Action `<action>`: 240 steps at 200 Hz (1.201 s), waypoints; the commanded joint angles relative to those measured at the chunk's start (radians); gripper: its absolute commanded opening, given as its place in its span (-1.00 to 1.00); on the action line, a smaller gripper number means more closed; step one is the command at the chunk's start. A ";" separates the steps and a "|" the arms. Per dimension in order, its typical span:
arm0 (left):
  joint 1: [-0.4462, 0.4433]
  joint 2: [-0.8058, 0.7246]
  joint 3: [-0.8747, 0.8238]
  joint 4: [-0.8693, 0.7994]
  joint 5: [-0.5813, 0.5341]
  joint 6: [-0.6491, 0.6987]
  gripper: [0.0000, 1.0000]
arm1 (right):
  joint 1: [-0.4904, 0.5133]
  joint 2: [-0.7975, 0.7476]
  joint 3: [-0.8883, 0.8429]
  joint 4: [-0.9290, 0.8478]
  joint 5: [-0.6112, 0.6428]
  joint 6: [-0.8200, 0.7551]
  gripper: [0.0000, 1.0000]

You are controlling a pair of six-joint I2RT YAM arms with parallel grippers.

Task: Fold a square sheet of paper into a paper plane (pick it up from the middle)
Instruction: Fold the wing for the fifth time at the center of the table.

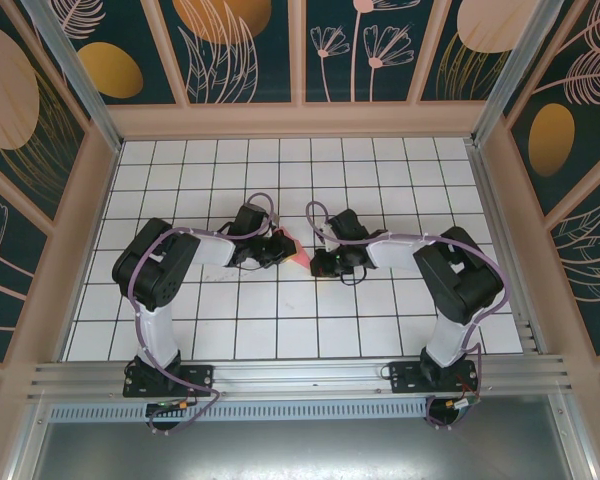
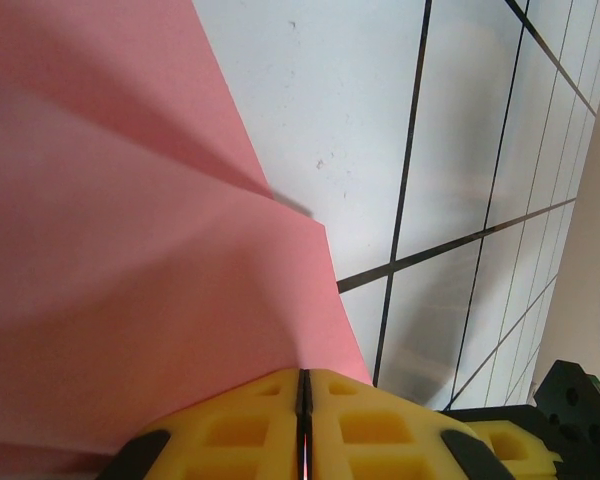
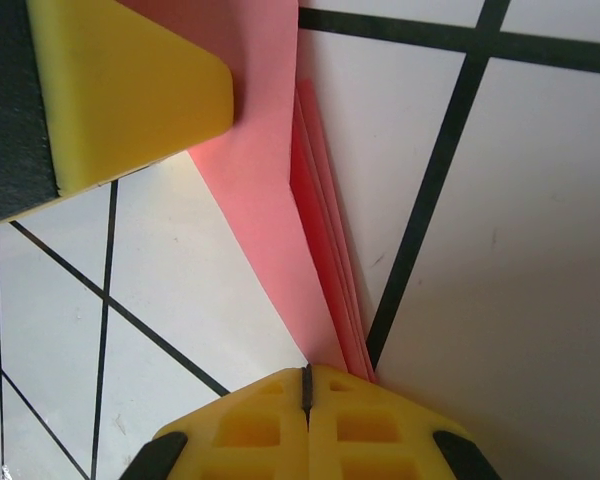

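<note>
Mid-fold at the centre of the table [image 1: 280, 330], the left gripper [image 1: 281, 251] pinches the square sheet of paper [image 1: 298, 252] from 9 o'clock while the right gripper [image 1: 316, 263], jaws together, touches its 3 o'clock edge; the next move likely needs firm creasing.

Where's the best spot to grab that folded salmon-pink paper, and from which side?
Pinch the folded salmon-pink paper across its stacked layers near the crease, coming from the side opposite the left gripper, which is shut on one edge. It is thin and seen edge-on, so it likely holds best with flat pressure on both faces.
</note>
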 commanded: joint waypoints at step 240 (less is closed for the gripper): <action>0.009 0.116 0.055 -0.149 -0.248 0.122 -0.71 | 0.049 0.008 0.021 -0.051 0.096 -0.197 -0.86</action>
